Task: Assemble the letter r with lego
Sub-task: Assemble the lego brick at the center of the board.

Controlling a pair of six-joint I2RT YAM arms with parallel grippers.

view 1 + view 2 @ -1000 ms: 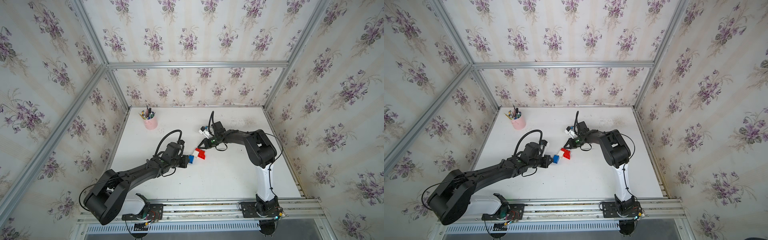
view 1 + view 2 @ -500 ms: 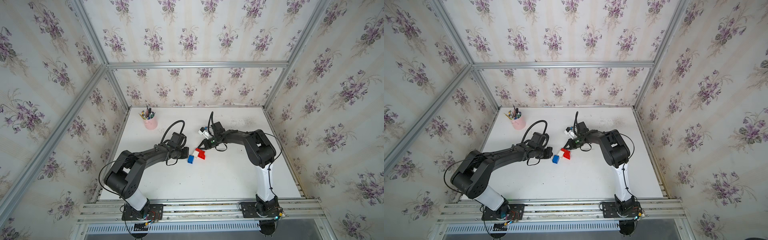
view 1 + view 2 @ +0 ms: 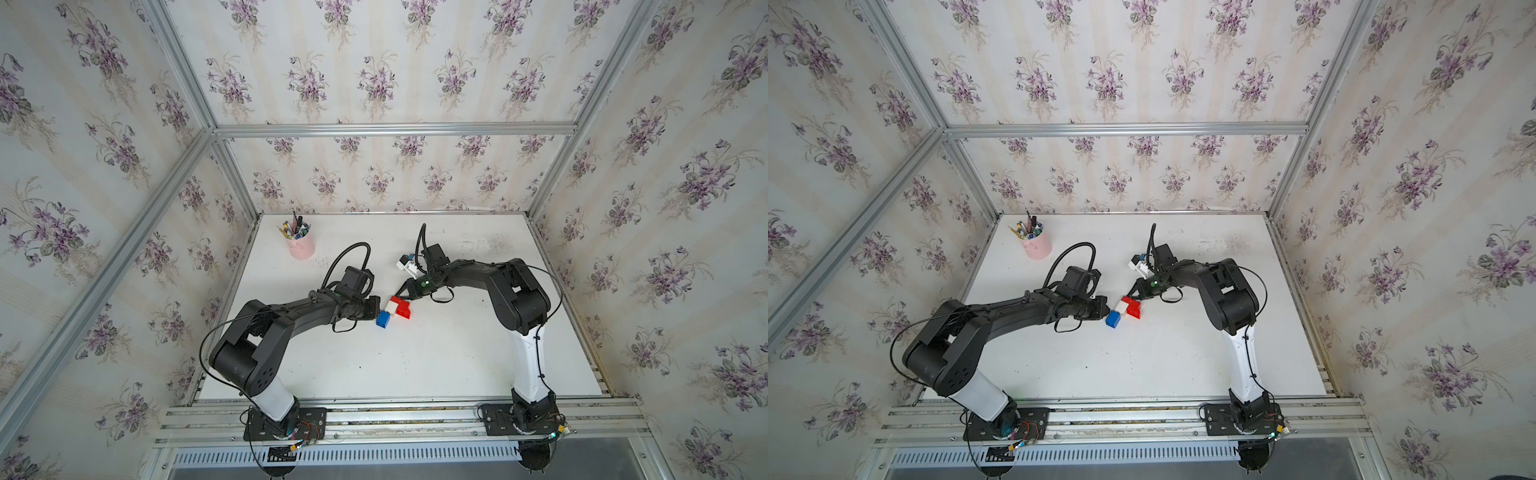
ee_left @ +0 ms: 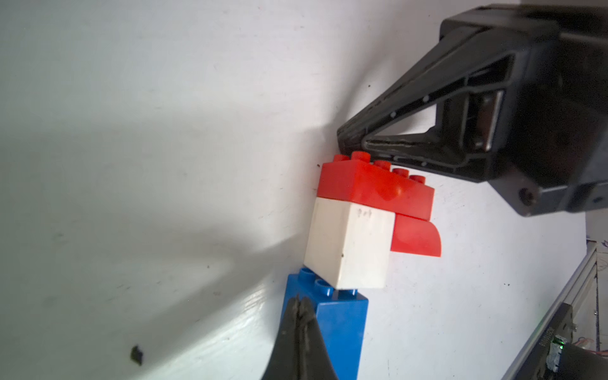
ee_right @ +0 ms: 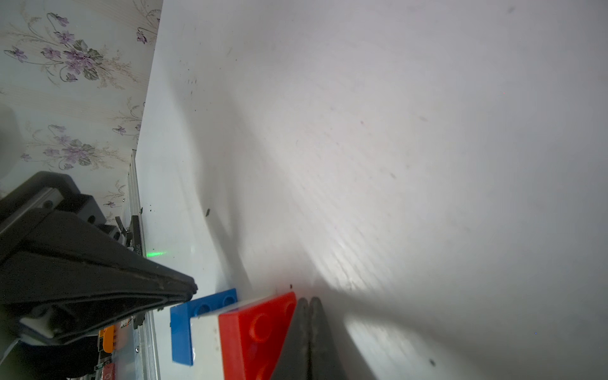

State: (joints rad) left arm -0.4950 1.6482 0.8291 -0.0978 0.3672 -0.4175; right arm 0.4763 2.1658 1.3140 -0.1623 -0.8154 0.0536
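Observation:
The lego lies in a row, the blue brick not yet pressed onto the white, on the white table (image 3: 436,357) in both top views: blue brick (image 3: 382,319), white brick (image 3: 391,306), red bricks (image 3: 402,307) across the far end. The left wrist view shows the long red brick (image 4: 375,189), the short curved red one (image 4: 416,238), the white brick (image 4: 348,246) and the blue brick (image 4: 342,322), whose studs show in a slit under the white. My left gripper (image 4: 298,301) is shut, its tip against the blue brick's side. My right gripper (image 5: 309,301) is shut, its tip against the red brick's (image 5: 256,329) studded face.
A pink cup of pens (image 3: 301,245) stands at the table's back left. Aluminium rails (image 3: 374,419) with both arm bases run along the front edge. Papered walls close in the left, back and right sides.
The left arm has folded, its elbow and shoulder rising, while its gripper stays at the blue brick. The right arm and the bricks have barely moved.

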